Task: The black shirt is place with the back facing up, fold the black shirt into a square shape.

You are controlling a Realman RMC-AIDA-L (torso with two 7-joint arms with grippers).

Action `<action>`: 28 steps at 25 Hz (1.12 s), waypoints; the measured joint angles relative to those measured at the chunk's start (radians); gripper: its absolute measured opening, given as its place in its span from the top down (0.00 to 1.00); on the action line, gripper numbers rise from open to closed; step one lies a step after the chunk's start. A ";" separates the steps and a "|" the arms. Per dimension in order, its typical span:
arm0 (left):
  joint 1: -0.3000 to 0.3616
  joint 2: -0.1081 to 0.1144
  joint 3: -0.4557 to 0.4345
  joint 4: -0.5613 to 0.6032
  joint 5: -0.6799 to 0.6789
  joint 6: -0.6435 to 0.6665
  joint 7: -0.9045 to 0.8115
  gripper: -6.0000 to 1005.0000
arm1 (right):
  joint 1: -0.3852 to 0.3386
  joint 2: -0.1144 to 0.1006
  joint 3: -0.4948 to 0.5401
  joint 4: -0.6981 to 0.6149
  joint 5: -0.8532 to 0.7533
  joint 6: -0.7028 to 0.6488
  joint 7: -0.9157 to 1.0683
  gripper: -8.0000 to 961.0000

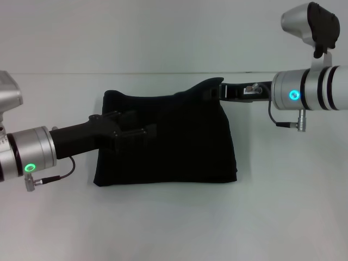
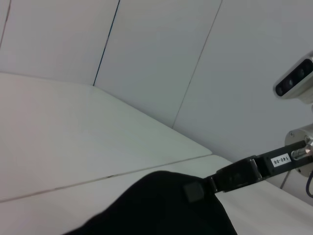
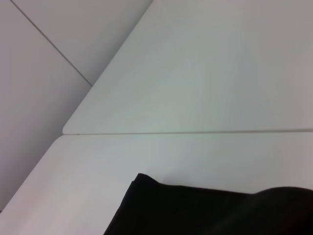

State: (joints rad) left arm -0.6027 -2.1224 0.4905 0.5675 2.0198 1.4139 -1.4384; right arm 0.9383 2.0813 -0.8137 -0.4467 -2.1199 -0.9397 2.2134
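1. You have bare white bench (image 1: 174, 228) on the near side of the black shirt (image 1: 179, 152), and also to its left and right.
2. The left end effector (image 1: 138, 133) lies over the shirt's left half.
3. The right end effector (image 1: 215, 89) blocks the shirt's far right corner.

The black shirt (image 1: 174, 141) is plain black all over, no print showing; the desk (image 1: 174, 228) beneath is plain white; the left tool (image 1: 133, 133), at nine o'clock, is black on a silver wrist with a green light ring; the right tool (image 1: 215, 89), at two o'clock, is black likewise, its ring teal.
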 joint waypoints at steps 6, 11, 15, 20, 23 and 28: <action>-0.003 0.002 0.000 0.000 0.000 0.001 -0.008 0.17 | 0.002 -0.008 0.000 -0.001 -0.001 0.000 -0.005 0.94; -0.006 0.002 0.003 0.000 -0.002 -0.004 -0.013 0.17 | -0.001 -0.011 0.000 0.002 -0.006 0.013 -0.004 0.94; -0.007 0.002 0.006 0.000 -0.004 -0.006 -0.015 0.17 | -0.005 -0.012 -0.004 0.027 -0.009 0.043 -0.006 0.94; -0.011 0.001 0.007 0.000 -0.004 -0.018 -0.019 0.17 | -0.009 -0.012 -0.025 0.069 -0.011 0.087 -0.007 0.94; -0.014 -0.001 0.006 0.000 -0.007 -0.040 -0.023 0.18 | -0.021 -0.012 -0.052 0.068 -0.011 0.096 -0.010 0.94; -0.041 -0.004 0.004 -0.001 -0.009 -0.163 -0.118 0.18 | -0.055 -0.017 -0.061 0.029 -0.010 0.088 -0.021 0.93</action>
State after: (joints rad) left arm -0.6440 -2.1260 0.4947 0.5666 2.0108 1.2505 -1.5569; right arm 0.8837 2.0647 -0.8747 -0.4180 -2.1295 -0.8516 2.1925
